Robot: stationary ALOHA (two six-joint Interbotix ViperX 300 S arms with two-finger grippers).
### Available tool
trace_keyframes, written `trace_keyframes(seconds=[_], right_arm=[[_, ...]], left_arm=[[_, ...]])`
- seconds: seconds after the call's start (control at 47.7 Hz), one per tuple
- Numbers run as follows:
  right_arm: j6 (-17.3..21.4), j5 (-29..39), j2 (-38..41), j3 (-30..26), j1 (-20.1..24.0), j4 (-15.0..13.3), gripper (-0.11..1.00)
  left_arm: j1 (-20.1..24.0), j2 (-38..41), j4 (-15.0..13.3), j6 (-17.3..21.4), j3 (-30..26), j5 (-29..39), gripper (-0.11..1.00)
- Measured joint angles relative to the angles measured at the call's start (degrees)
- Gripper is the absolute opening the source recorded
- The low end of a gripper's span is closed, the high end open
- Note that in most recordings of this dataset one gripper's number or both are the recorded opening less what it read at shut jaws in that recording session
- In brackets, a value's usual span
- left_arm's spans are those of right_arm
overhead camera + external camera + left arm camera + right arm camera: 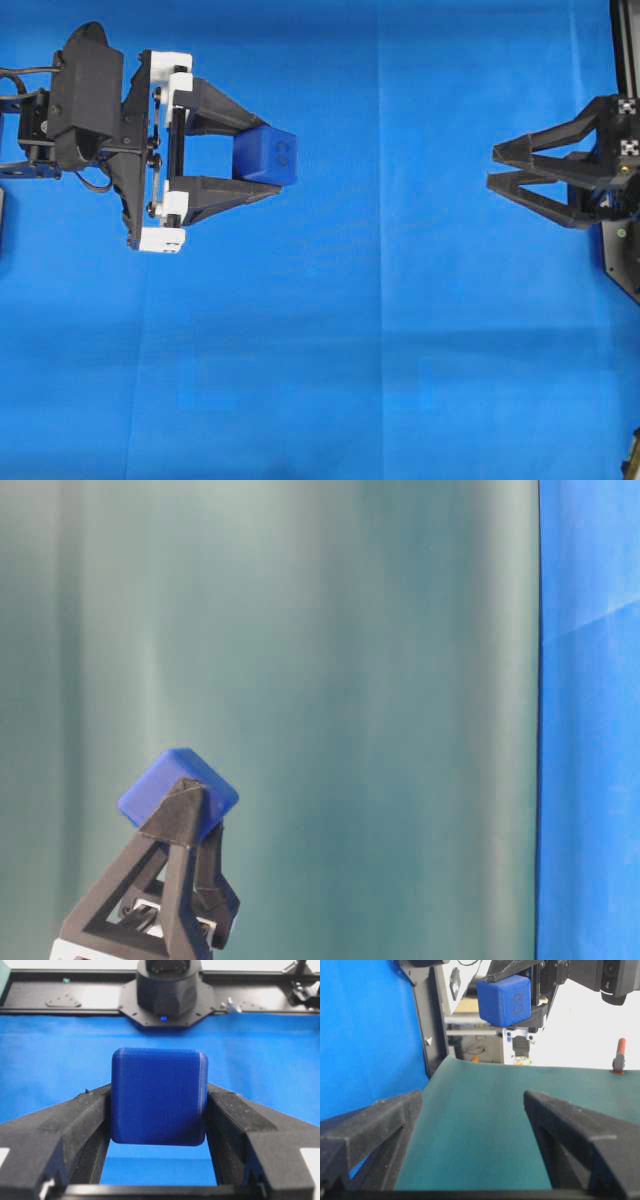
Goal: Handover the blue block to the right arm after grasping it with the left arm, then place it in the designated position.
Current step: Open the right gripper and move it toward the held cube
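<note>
The blue block [267, 155] is a dark-blue cube pinched between the black fingertips of my left gripper [272, 158], which is shut on it and held above the cloth, pointing right. From the left wrist the blue block [159, 1096] fills the gap between both fingers. At table level the blue block [178, 792] tops the raised left gripper [185, 798]. My right gripper [496, 166] hangs at the far right, turned on its side, open and empty, tips facing left, well apart from the block. Its own camera shows the blue block [504, 1000] ahead, between and above the spread fingers [555, 1105].
Blue cloth [360, 340] covers the table. A teal backdrop [350, 680] stands behind. The right arm's base [167, 990] sits on a black rail at the cloth's far edge. A wide stretch of cloth separates the two grippers.
</note>
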Motion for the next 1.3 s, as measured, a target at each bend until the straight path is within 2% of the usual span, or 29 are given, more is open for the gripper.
trace_keyframes(seconds=[1.112,1.301], right_arm=[[0.09,-0.09,0.62,-0.09,0.00,0.00,0.95],[0.00,-0.18,4.48,-2.64,0.00,-0.18,0.95]], left_arm=[[0.00,0.00,-0.09,-0.09,0.00,0.00,0.49],[0.00,0.00,0.00,0.00,0.00,0.00,0.49]])
